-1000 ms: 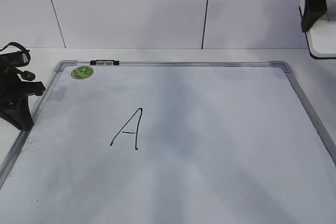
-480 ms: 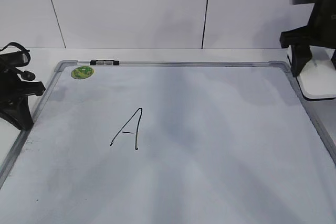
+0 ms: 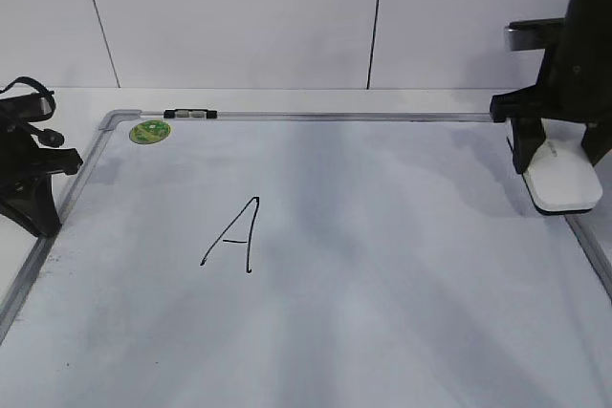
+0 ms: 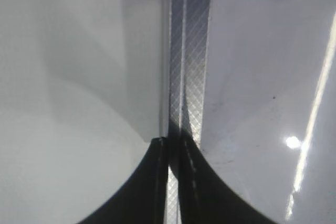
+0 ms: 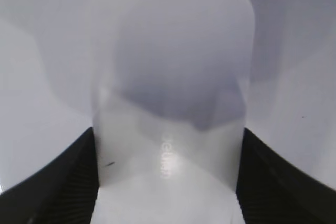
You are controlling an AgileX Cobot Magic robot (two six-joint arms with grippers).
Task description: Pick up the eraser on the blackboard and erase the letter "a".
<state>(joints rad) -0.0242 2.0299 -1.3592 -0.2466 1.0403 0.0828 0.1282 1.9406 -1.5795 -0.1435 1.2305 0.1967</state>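
The blackboard [image 3: 382, 274] is a white board with a silver frame, lying flat. A tall capital "A" [image 3: 234, 234] is drawn left of its middle; no small letter "a" shows anywhere. My right gripper [image 3: 559, 164] holds the white eraser [image 3: 564, 186], low over the board's right edge near the far right corner. In the right wrist view the eraser [image 5: 168, 77] fills the space between the jaws [image 5: 168, 182]. My left gripper [image 3: 40, 222] is shut and empty over the board's left frame, with its tips [image 4: 173, 148] above the frame strip [image 4: 189, 51].
A round green sticker [image 3: 150, 131] sits in the board's far left corner. A small black-and-white clip [image 3: 190, 114] lies on the far frame. A white panelled wall stands behind the table.
My right gripper has come down and to the left with the eraser, from off the board's right side to its right edge. The left arm has not moved.
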